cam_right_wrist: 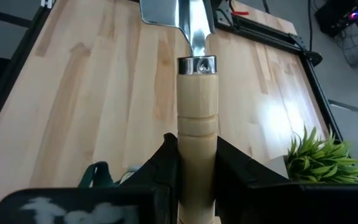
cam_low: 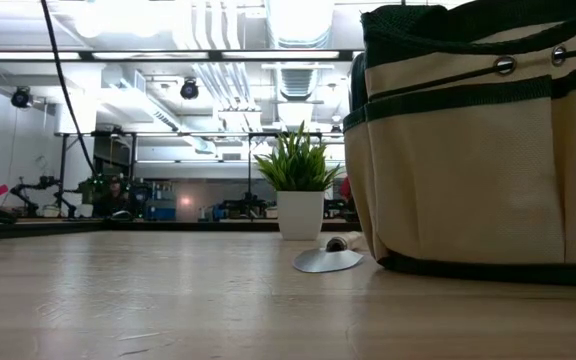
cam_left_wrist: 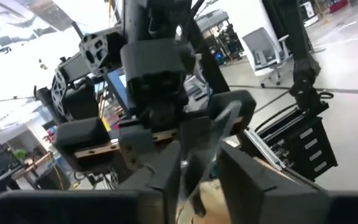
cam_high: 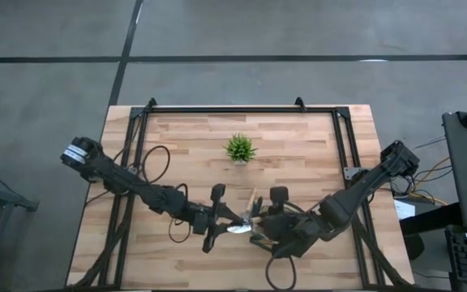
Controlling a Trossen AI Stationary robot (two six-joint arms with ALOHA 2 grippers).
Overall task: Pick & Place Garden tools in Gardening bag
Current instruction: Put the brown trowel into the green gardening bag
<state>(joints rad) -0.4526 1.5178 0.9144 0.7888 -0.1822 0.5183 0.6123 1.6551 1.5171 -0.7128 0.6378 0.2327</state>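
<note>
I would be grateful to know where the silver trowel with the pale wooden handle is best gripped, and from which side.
Probably the round wooden handle of the silver trowel, from its butt end: it is straight and thick, while the blade is thin and flat. The right pincer is shut there; the left pincer sits by the blade.

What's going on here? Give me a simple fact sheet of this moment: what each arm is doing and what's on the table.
right gripper: shut on the wooden handle of a trowel, blade pointing away over the table
left gripper: near the table's front middle, close to the right gripper; fingers unclear
gardening bag: tan with dark trim, standing upright in the low view
second trowel: lying flat beside the bag
potted plant: upright, toward the back middle of the table
</note>
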